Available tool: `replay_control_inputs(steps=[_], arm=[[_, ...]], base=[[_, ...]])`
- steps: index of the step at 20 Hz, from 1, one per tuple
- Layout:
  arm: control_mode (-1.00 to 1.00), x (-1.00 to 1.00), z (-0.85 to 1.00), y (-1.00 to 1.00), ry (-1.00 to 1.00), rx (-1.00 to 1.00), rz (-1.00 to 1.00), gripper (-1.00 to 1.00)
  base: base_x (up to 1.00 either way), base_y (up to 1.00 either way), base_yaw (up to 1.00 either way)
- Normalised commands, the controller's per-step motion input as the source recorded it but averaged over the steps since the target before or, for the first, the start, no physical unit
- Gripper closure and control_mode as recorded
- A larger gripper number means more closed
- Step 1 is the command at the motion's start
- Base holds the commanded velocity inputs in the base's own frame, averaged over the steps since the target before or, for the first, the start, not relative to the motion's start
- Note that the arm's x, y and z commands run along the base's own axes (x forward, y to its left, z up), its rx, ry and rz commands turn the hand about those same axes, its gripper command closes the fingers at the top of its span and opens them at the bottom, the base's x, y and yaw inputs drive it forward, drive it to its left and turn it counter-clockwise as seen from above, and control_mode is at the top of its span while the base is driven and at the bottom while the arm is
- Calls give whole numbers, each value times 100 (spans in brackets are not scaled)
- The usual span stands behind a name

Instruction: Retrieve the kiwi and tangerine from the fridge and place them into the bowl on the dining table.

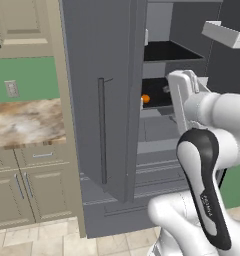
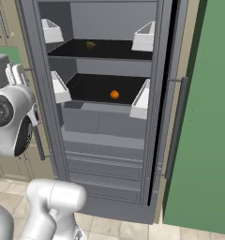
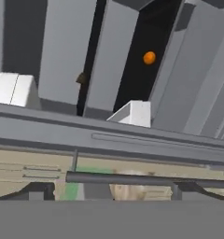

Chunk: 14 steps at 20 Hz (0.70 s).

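- White arm [image 1: 207, 165] rises closest to the left base camera, its dark-jointed upper link standing in front of the fridge [image 1: 102, 100]; the hand reaches toward the open compartment.
- Left base view: the tangerine [image 1: 145, 98] sits on the lower dark shelf inside the fridge, just past the edge of the open door, whose long dark handle [image 1: 101, 130] runs vertically. Left of the fridge lie a marbled counter [image 1: 27, 122] and beige cabinets [image 1: 22, 190].
- Right base view: the fridge stands open, with the tangerine [image 2: 114, 94] near the middle of the lower dark shelf. On the shelf above it lies a small dull brownish thing [image 2: 90, 44], too small to name surely. White door bins [image 2: 143, 36] flank both shelves.
- Hand view: rolled sideways, this one has the tangerine [image 3: 149, 58] as an orange dot deep in the dark interior, well apart from the gripper [image 3: 111, 193]. A dark bar crosses just above the finger tips [image 3: 37, 191], which stand spread wide, grasping nothing.
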Motion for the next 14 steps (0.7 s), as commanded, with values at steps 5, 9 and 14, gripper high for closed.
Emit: replay_control_inputs(steps=[5,9,14], arm=[[-100,0,27,-1,5,24,1,-100],[-100,13,6,-1,19,8,3,-100],[-100,56,0,-1,19,0,11,-100]], base=[[0,0,0],[0,0,0],[0,0,0]])
